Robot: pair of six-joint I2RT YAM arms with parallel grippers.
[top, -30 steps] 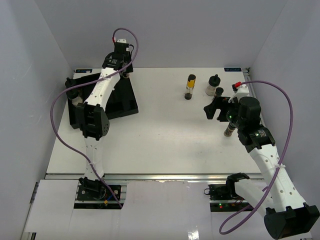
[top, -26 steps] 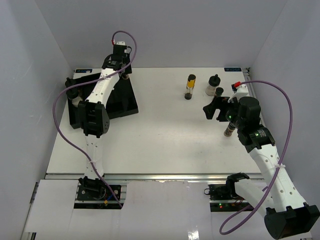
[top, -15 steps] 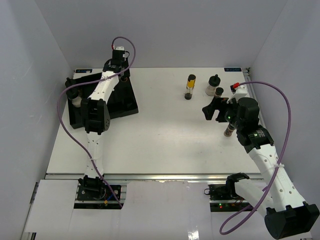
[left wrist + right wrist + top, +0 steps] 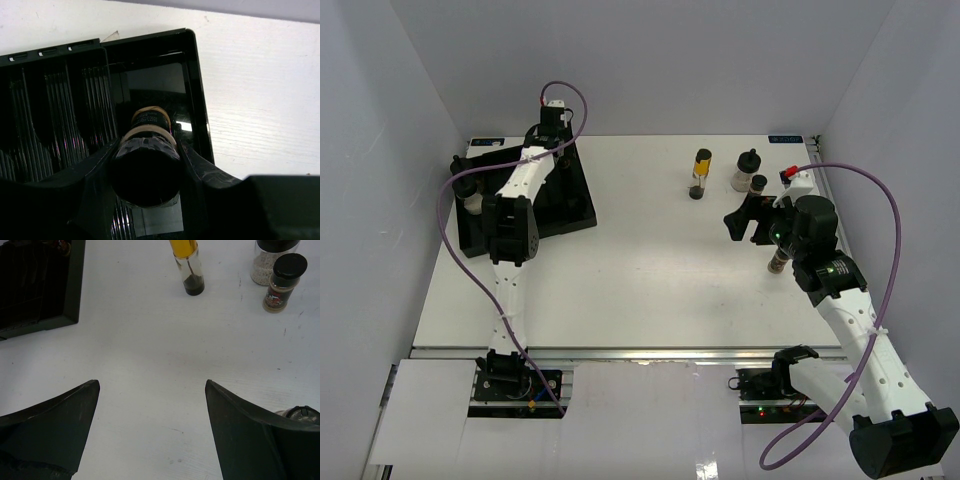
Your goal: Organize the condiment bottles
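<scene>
My left gripper [image 4: 146,175] is shut on a black-capped jar [image 4: 148,165] with a tan band, held over the far right corner compartment of the black ribbed tray [image 4: 196,100]. In the top view this gripper [image 4: 560,148] hangs above the tray [image 4: 582,212], the jar hidden under the wrist. My right gripper [image 4: 152,390] [image 4: 746,218] stands open over bare table. Beyond it stand a slim bottle with a yellow band [image 4: 187,265] [image 4: 701,173], a pale-filled jar [image 4: 272,260] [image 4: 747,170] and a small dark-brown jar [image 4: 280,282] [image 4: 758,184].
Another small jar [image 4: 778,262] stands close beside my right wrist, its cap [image 4: 301,414] peeking behind the right finger. A pale jar [image 4: 472,200] sits at the tray's left end. Walls enclose the table on three sides.
The left arm has shifted slightly left along the tray's far end, still gripping the jar. The right gripper has barely moved and stays open.
</scene>
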